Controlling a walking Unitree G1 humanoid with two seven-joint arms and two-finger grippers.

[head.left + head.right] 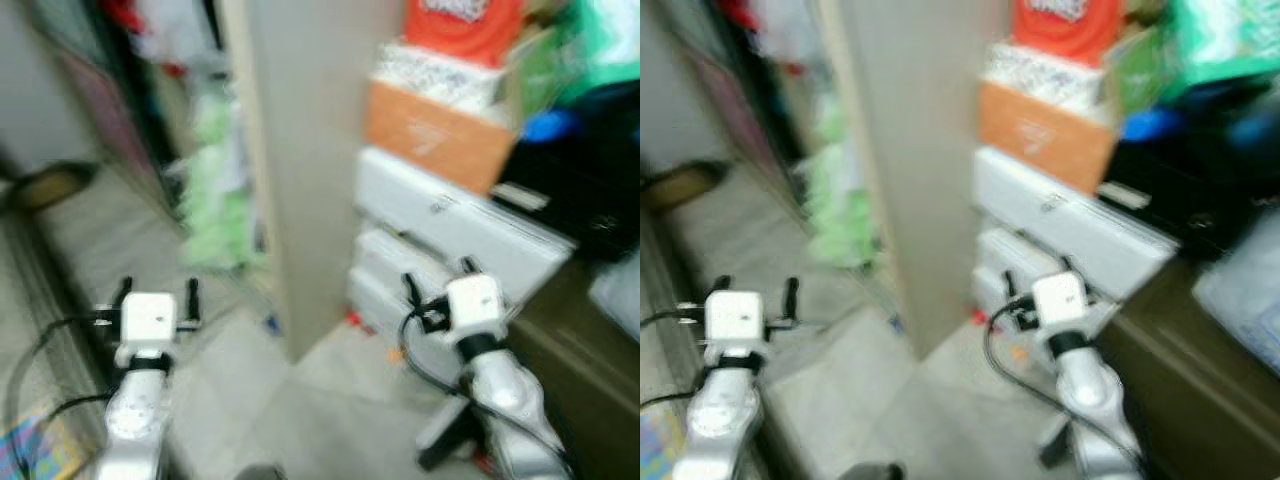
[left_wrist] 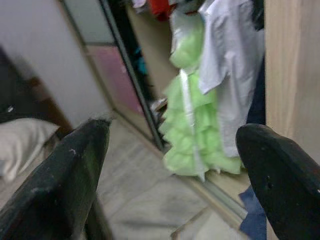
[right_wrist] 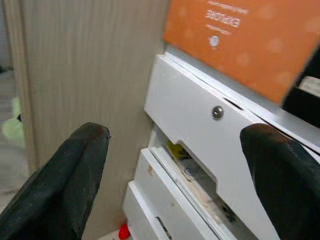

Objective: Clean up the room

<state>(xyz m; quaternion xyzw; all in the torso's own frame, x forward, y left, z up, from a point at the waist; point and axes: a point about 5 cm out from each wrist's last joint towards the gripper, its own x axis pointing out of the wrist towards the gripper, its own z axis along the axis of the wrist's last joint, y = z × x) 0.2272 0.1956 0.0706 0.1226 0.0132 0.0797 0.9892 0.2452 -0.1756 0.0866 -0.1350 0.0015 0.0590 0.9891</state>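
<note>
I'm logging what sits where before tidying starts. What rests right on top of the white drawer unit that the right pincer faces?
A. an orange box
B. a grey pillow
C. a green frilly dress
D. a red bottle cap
A: the orange box sits directly on the top edge of the white drawer unit, ahead of the open right pincer.

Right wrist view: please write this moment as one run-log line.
right claw: open, empty | faces: white drawer unit | orange box on top | left claw: open
</note>
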